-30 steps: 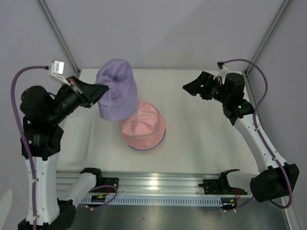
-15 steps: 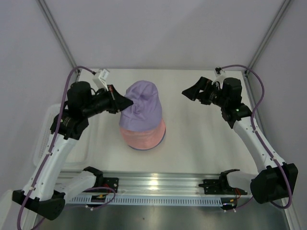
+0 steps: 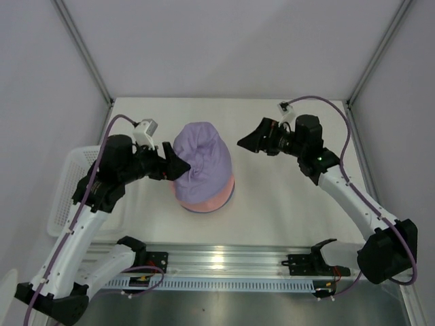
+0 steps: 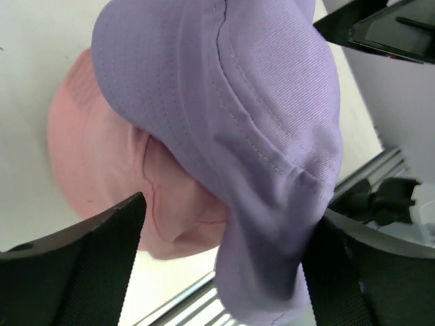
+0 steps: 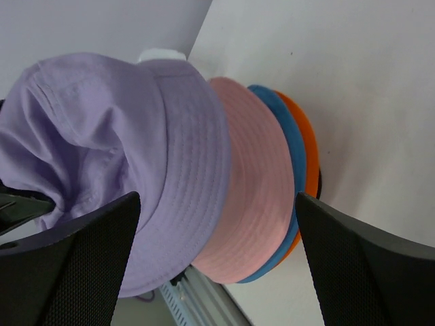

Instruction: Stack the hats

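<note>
The hats stand in one stack at the table's middle. The lavender hat point(image 3: 202, 157) lies crumpled and tilted on top of the pink hat point(image 3: 207, 197). In the right wrist view, blue point(image 5: 289, 156) and orange point(image 5: 309, 146) brims show below the pink hat point(image 5: 251, 190) and the lavender hat point(image 5: 122, 149). My left gripper point(image 3: 178, 167) is open at the stack's left side. The lavender hat's point(image 4: 224, 102) brim hangs loose between its wide fingers point(image 4: 75, 272), with the pink hat point(image 4: 102, 176) behind. My right gripper point(image 3: 247, 142) is open, just right of the stack, holding nothing.
A white mesh basket point(image 3: 63, 197) sits at the table's left edge, under my left arm. An aluminium rail point(image 3: 224, 261) runs along the near edge. White walls and slanted frame posts point(image 3: 85, 51) close in the back corners.
My left arm brought the lavender hat from the back left down onto the pink hat, then its jaws opened. My right gripper moved left, closer to the stack.
</note>
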Controlling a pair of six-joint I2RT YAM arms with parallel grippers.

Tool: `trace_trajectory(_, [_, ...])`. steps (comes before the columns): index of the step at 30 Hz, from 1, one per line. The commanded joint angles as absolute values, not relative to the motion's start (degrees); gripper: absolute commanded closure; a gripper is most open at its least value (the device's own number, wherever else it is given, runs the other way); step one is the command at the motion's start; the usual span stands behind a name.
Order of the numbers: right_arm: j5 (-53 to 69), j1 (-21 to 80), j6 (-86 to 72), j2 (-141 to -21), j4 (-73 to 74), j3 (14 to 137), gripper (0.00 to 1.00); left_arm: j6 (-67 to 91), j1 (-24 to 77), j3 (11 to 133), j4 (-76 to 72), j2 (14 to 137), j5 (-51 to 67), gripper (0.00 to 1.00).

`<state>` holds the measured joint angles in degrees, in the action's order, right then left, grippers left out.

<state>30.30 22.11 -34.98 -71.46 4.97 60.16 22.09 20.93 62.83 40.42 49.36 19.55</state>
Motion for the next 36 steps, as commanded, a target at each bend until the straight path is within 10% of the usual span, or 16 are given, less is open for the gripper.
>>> trace_trajectory(1, [29.4, 24.4, -39.5, -72.0, 1.7, 57.0, 0.01, 18.6, 21.6, 64.1, 42.8, 45.5, 17.4, 0.01])
trace_trajectory(14, [26.0, 29.7, -56.7, -72.1, -18.2, 46.1, 0.01, 22.1, 21.6, 64.7, 45.1, 43.4, 9.2, 0.00])
trace_trajectory(22, [26.0, 32.2, -62.8, -75.1, -26.3, 46.0, 0.18, 22.8, 21.6, 64.1, 43.5, 43.7, 13.9, 0.00])
trace_trajectory(30, [25.8, 32.8, -64.9, -74.9, -26.7, 46.3, 0.82, 23.2, 21.6, 61.8, 41.5, 43.8, 16.4, 0.00])
trace_trajectory(36, [25.7, 32.9, -63.5, -71.8, -22.7, 47.8, 1.00, 23.6, 21.6, 60.2, 40.4, 42.9, 16.1, 0.00])
